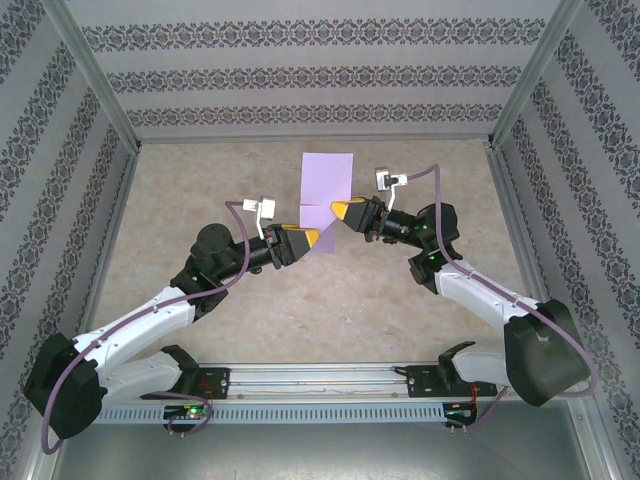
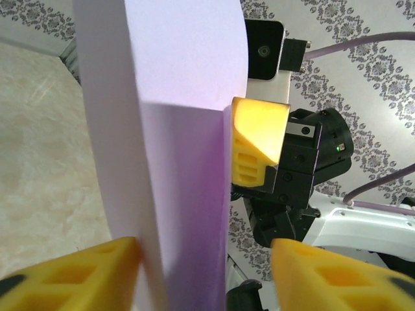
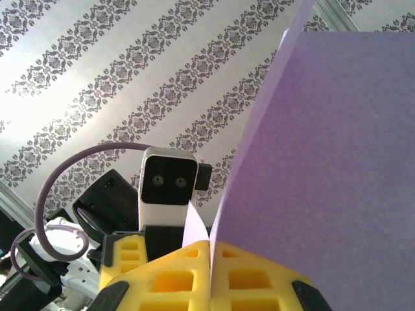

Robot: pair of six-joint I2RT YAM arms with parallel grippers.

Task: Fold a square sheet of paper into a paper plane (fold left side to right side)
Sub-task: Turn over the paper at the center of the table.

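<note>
The square sheet of paper [image 1: 327, 180], lilac and creased across, lies toward the back middle of the table, its near end lifted. My right gripper [image 1: 347, 211] is shut on one edge; in the right wrist view the sheet [image 3: 324, 162] rises from between the closed yellow fingers of the right gripper [image 3: 211, 249]. My left gripper [image 1: 307, 238] meets the sheet's near left corner. In the left wrist view the paper [image 2: 181, 162] stands between the parted fingers of the left gripper [image 2: 204, 259], brushing the left one, with a gap to the right one.
Patterned walls enclose the beige table [image 1: 200, 190] on three sides. The two wrists nearly face each other over the paper. The right gripper's yellow finger [image 2: 259, 142] sits just behind the sheet. The left wrist's camera housing [image 3: 170, 181] is off to the left of it.
</note>
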